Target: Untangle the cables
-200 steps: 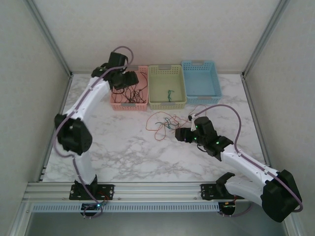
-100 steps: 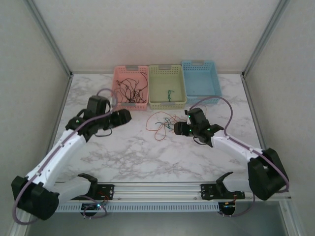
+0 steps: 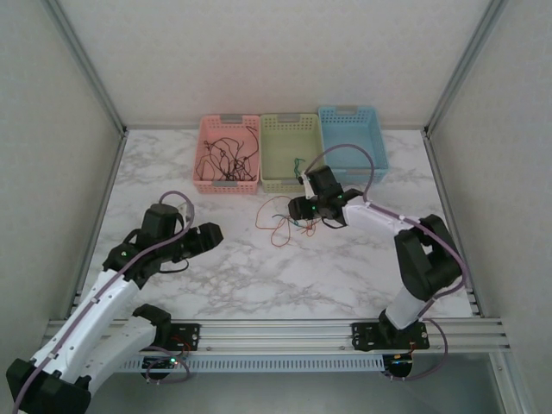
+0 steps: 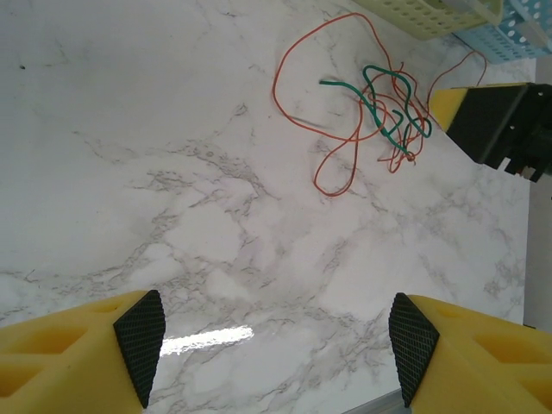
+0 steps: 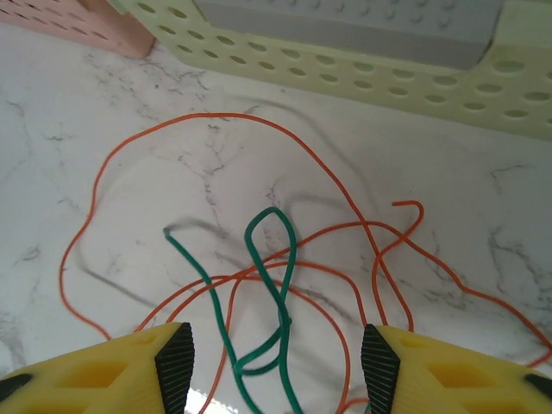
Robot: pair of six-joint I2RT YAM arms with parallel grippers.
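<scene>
A loose tangle of thin orange and green cables lies on the marble table in front of the baskets. My right gripper is at the tangle's right side, low over it. In the right wrist view it is open, with a looped green wire and orange strands lying between the fingers, untouched. My left gripper is open over bare marble to the left of the tangle. Its wrist view shows the cables ahead and a right fingertip beside them.
Three baskets stand in a row at the back. The pink one holds black wires, the pale green one holds a green wire, and the blue one is on the right. The green basket wall is just beyond the tangle.
My left arm has swung back from over the pink basket to the near left of the table. My right gripper has moved up and left onto the tangle, its jaws a little narrower.
</scene>
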